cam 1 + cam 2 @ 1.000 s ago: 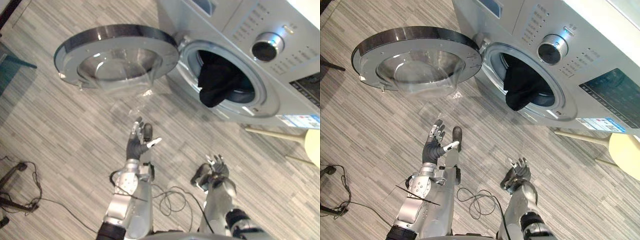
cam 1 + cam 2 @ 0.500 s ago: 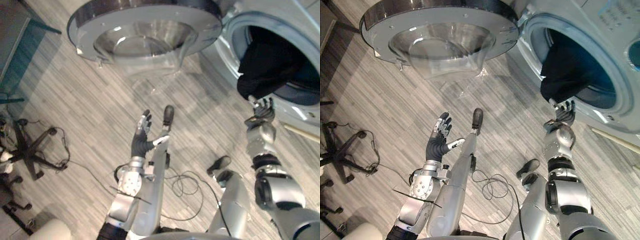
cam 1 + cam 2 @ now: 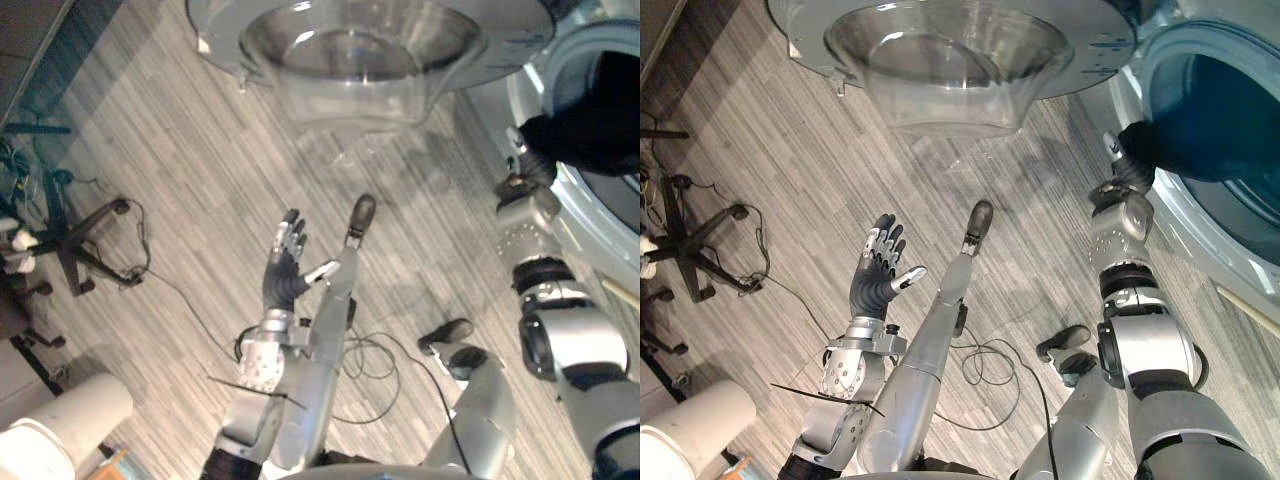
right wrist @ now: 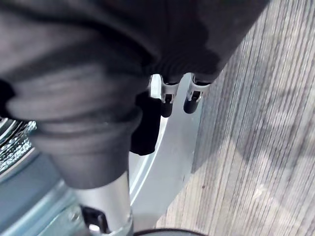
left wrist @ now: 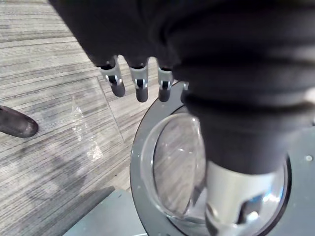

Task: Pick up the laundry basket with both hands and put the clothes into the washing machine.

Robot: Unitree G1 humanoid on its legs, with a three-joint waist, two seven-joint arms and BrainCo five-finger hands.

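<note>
i'm on the last step, i judge: getting the black clothes (image 3: 600,120), which hang over the drum's lip at 2 o'clock, fully into the washing machine (image 3: 1180,230). its door (image 3: 370,40) stands wide open at 12 o'clock. my right hand (image 3: 522,160) is up at that cloth, fingers (image 4: 193,96) straight, tips against it, clasping nothing. my left hand (image 3: 284,272) hangs near the centre, spread open and empty. next i'd press the bundle deeper, past the rim.

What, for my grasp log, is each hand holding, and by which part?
Left hand holds nothing; right hand meets the dark garment at its lower edge, grip unclear.
</note>
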